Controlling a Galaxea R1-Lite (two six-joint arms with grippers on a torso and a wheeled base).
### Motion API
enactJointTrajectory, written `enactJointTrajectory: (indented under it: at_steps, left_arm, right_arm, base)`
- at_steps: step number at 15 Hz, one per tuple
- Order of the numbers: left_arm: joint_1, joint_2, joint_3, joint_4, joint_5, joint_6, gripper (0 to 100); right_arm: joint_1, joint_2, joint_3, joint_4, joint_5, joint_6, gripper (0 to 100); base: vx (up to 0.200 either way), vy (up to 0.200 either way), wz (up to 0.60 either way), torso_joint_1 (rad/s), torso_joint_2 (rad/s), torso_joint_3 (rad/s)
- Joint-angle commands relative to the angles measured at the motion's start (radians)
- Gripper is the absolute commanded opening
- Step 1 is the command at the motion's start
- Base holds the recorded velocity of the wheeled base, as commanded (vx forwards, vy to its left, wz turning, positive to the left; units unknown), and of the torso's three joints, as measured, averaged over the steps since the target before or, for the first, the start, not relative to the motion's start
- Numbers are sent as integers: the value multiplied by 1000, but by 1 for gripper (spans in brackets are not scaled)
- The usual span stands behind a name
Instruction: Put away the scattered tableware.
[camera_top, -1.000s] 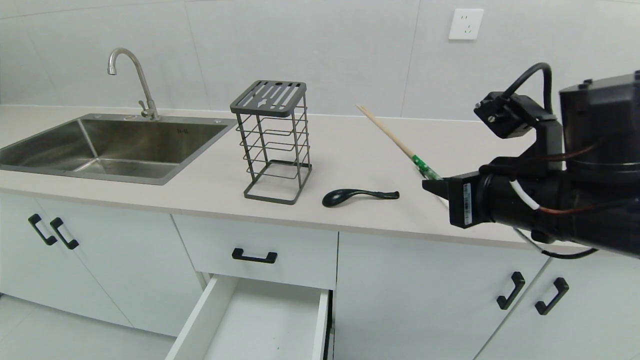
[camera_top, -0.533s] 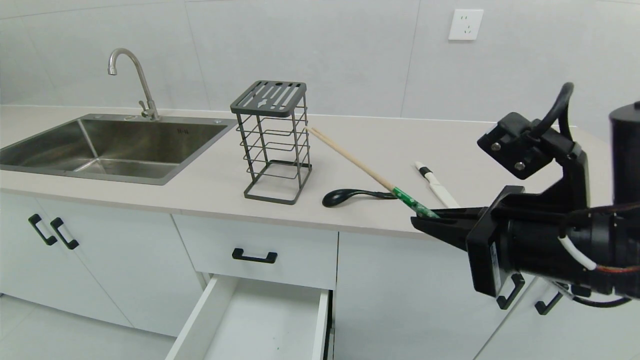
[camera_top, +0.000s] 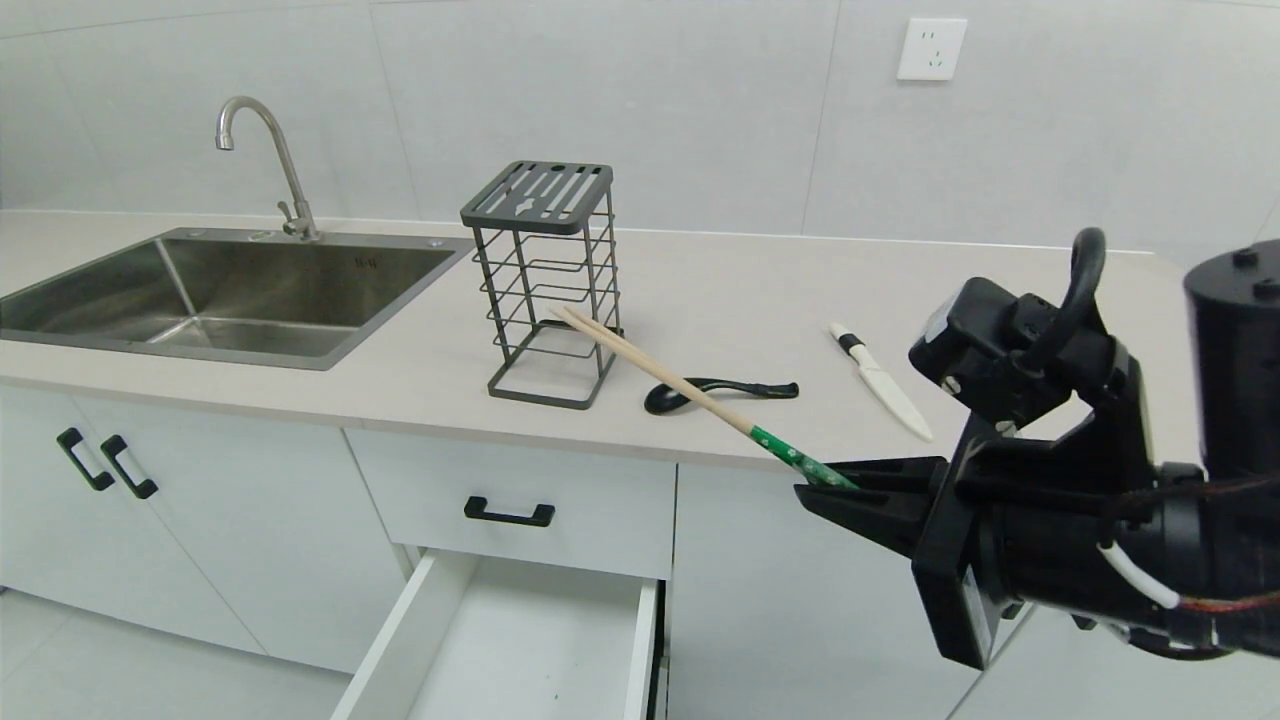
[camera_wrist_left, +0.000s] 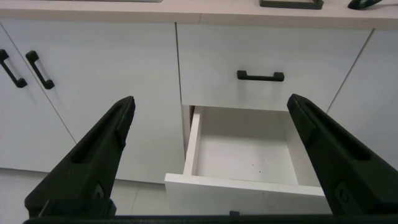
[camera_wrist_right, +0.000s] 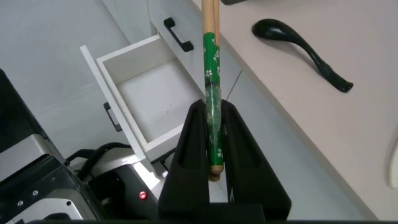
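1. Kitchen scene: pale table (camera_top: 720, 290) against a tiled wall, with a socket (camera_top: 931, 47) on the wall up and to the right of the rack.
2. Dark wire rack (camera_top: 548, 285) stands upright on the table and serves as the landmark here.
3. Steel sink (camera_top: 230, 290) with faucet (camera_top: 262, 150) is set into the table left of the rack.
4. Right end effector (camera_top: 835, 485) is right of the rack and lower, out in front of the table edge. It is clamped on a pair of chopsticks (camera_top: 690, 395).
5. The chopsticks are gripped at their green patterned end and held in the air, tilted. Their bare wooden tips point up toward the rack's base; cannot tell if they touch it.
6. Right wrist view: both fingers of the right end effector (camera_wrist_right: 213, 118) press the green section of the chopsticks (camera_wrist_right: 211, 81).
7. Black spoon (camera_top: 715, 391) lies flat on the table just right of the rack, bowl toward the rack. The chopsticks cross in front of its bowl in the head view.
8. White knife (camera_top: 880, 381) lies on the table farther right of the rack, past the spoon and apart from it.
9. White drawer (camera_top: 520, 650) is pulled open below the rack, under a shut drawer with a black handle (camera_top: 508, 514).
10. Left end effector (camera_wrist_left: 211, 102) has its fingers spread wide, nothing between them, facing the open drawer (camera_wrist_left: 245, 149) below the rack.
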Motion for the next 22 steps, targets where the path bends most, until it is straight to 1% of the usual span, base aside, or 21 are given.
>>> enactJointTrajectory:
  at_steps: [1, 4, 7, 10, 14, 19, 22]
  left_arm:
    - [0, 2, 0, 0, 0, 0, 100]
    - [0, 2, 0, 0, 0, 0, 100]
    - [0, 2, 0, 0, 0, 0, 100]
    - [0, 2, 0, 0, 0, 0, 100]
    - [0, 2, 0, 0, 0, 0, 100]
    - [0, 2, 0, 0, 0, 0, 100]
    - [0, 2, 0, 0, 0, 0, 100]
  right_arm:
    - [16, 19, -9, -2, -1, 1, 0]
    - [27, 33, -13, 0, -1, 3, 0]
    - [42, 75, -64, 3, -1, 3, 0]
    - [65, 111, -111, 7, 0, 1, 0]
    - [66, 139, -133, 9, 0, 0, 0]
    - [70, 174, -165, 9, 0, -2, 0]
    - [77, 200, -188, 9, 25, -2, 0]
  base:
    - [0, 0, 0, 0, 0, 0]
    - [0, 0, 0, 0, 0, 0]
    - [0, 0, 0, -20, 37, 27]
    - [0, 0, 0, -158, 360, 209]
    - [0, 0, 0, -187, 452, 250]
    - [0, 0, 0, -90, 215, 130]
    - [0, 0, 0, -84, 220, 131]
